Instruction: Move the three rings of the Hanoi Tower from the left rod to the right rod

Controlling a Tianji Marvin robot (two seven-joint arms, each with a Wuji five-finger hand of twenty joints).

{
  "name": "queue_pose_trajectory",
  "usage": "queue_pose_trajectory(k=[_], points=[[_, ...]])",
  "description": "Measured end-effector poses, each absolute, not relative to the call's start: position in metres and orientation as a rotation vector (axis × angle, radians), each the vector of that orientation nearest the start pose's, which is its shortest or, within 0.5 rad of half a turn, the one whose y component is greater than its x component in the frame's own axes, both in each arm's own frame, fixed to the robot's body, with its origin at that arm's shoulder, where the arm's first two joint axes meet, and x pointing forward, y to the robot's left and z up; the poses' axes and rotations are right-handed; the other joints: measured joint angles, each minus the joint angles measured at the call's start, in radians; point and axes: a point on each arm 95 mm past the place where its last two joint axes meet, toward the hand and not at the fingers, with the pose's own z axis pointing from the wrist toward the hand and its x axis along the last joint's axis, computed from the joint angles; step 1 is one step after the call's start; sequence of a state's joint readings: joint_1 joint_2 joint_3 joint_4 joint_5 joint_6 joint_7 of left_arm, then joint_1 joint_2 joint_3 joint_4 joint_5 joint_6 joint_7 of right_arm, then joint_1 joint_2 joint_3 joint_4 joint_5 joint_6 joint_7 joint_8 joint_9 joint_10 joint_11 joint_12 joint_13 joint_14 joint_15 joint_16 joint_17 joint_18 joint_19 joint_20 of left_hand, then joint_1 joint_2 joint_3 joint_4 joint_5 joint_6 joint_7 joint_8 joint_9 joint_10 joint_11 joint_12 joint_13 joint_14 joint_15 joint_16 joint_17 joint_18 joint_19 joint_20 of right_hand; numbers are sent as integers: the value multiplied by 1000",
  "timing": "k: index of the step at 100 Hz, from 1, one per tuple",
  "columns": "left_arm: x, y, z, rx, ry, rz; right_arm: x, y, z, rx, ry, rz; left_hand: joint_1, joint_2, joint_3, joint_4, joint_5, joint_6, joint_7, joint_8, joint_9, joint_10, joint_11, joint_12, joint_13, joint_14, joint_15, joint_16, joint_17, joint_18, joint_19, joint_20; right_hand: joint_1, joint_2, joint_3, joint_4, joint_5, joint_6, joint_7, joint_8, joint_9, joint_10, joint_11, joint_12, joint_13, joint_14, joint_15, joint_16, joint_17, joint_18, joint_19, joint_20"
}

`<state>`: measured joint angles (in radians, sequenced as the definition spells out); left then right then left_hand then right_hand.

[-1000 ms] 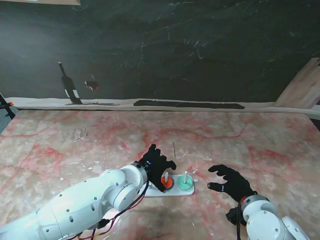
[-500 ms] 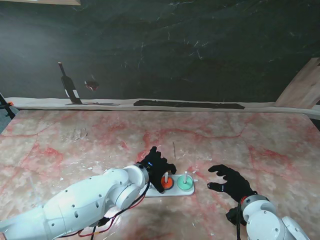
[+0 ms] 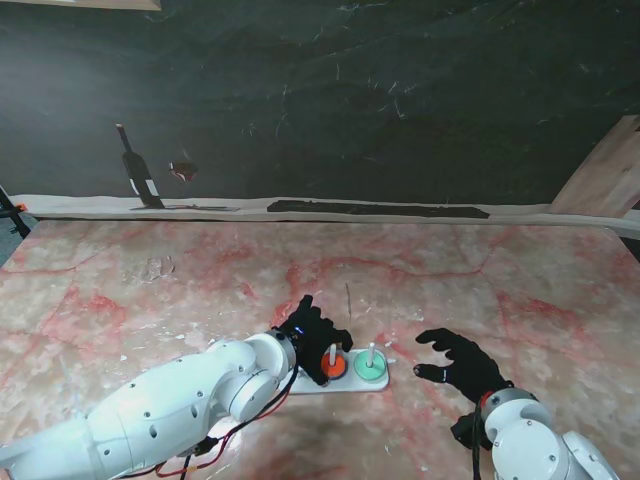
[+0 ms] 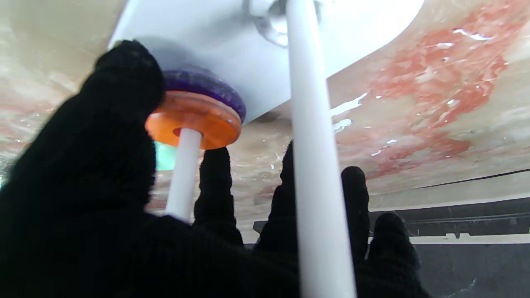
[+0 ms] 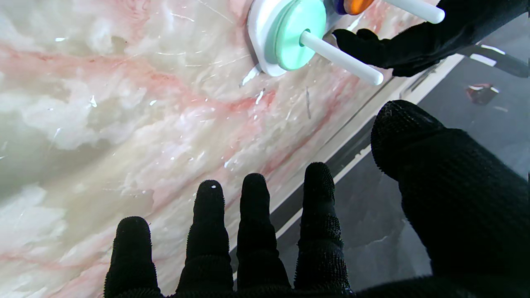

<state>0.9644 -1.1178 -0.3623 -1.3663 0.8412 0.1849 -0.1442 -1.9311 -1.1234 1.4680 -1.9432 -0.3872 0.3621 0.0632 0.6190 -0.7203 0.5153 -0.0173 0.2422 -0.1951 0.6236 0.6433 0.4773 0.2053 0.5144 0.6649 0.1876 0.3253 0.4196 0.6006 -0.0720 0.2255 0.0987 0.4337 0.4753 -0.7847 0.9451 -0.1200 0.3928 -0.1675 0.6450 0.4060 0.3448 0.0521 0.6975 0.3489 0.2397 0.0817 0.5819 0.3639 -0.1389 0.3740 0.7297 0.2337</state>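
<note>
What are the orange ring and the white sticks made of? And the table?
Orange ring: probably matte plastic or painted wood, with smooth, even colour. White sticks: likely smooth plastic, slightly glossy. Table: looks like polished pink-veined marble, or a print of it, with shiny glints.

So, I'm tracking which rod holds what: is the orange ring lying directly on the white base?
No. In the left wrist view the orange ring sits on top of a purple ring, which separates it from the white base.

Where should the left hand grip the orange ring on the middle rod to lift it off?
By its outer rim. The orange ring lies flat on the purple ring with the rod through its hole, so pinch opposite edges from the sides and lift along the rod. The left hand is already beside it.
</note>
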Motion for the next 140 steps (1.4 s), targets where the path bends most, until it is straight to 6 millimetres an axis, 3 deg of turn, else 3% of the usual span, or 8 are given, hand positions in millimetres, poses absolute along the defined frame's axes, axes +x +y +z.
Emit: queue_pose_trajectory(k=[27,62,81,86,101,140], points=[[426,-162,-356,-910,2085,-1311,319,-49,-318,-2749,-1209,-1930,25,33,0,0,61,-11,41,29,61,-35,15,15,13,-14,15,15,0,0,4,12,0,1,0,0,0,0,0,0,0,0,0,0,0,0,0,0,0,0,0,0],[426,-162,-359,-929,2089,-1321,320,-50,-318,-2751,-1204,-1931,25,88,0,0,94,-11,49,45,104,-35,28,36,40,-27,46,39,0,-1,13,35,0,10,0,0,0,0,0,0,0,0,0,0,0,0,0,0,0,0,0,3],[426,-162,-359,-933,2091,-1324,319,-50,-318,-2752,-1203,-1930,25,98,0,-2,104,-3,61,57,140,-36,41,48,66,-35,52,48,0,-2,15,46,0,12,0,0,0,0,0,0,0,0,0,0,0,0,0,0,0,0,0,4],[426,-162,-359,-934,2092,-1327,319,-50,-318,-2752,-1203,-1930,32,98,0,-4,113,0,62,57,141,-61,48,55,66,-36,53,50,0,-2,15,47,0,16,-2,0,0,0,0,0,0,0,0,0,0,0,0,0,0,0,0,4],[426,-162,-359,-936,2099,-1337,320,-50,-319,-2752,-1201,-1929,33,98,-1,-4,133,17,62,61,165,-63,53,69,77,-36,65,52,-2,-7,37,82,0,18,-10,0,0,0,0,0,0,0,0,0,0,0,1,0,0,0,0,4],[427,-162,-359,-930,2105,-1345,320,-50,-319,-2753,-1195,-1926,33,109,-2,-6,145,38,62,68,184,-63,64,86,85,-36,71,62,-4,-9,42,107,0,18,-10,0,0,0,0,0,0,0,0,0,0,0,1,0,0,0,0,6]])
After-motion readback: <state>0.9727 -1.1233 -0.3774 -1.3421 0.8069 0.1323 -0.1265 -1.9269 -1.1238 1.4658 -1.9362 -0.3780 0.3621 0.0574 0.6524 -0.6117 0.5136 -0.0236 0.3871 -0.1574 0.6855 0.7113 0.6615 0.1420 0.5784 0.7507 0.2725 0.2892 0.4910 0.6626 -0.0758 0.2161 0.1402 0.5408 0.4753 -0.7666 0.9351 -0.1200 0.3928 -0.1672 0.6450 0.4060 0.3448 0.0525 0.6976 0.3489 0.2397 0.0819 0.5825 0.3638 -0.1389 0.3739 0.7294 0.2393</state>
